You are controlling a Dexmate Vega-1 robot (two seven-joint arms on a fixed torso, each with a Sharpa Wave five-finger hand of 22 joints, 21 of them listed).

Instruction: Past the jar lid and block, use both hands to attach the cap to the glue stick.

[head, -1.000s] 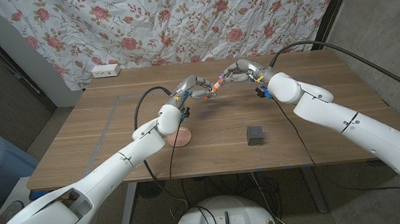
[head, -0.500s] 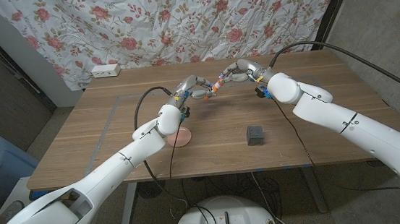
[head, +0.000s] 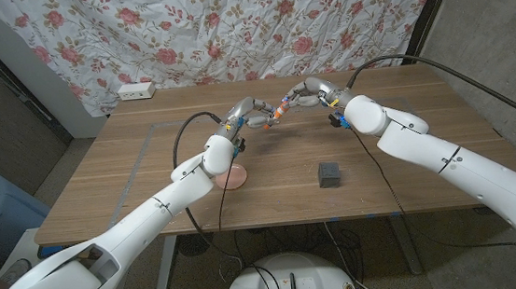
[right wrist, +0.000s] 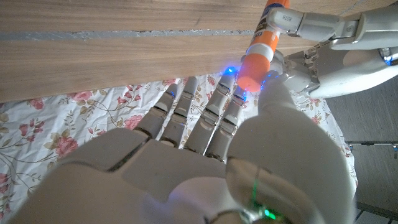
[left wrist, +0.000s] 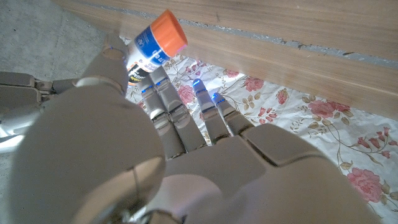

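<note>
Both hands meet above the far middle of the table, beyond the lid and the block. My left hand (head: 251, 113) pinches the white and blue glue stick (head: 277, 113) by its body (left wrist: 149, 50). My right hand (head: 308, 92) holds the orange cap (right wrist: 255, 59) on the stick's end between thumb and fingers. In the right wrist view the cap lines up with the stick (right wrist: 273, 15), and the left hand (right wrist: 329, 37) is just behind it. How firmly the cap sits cannot be told. The pink jar lid (head: 233, 177) and the dark block (head: 329, 174) lie nearer on the table.
A white power strip (head: 135, 91) lies at the table's far left edge. A flowered curtain (head: 257, 23) hangs behind the table. Black cables (head: 182, 137) run along both arms over the wood.
</note>
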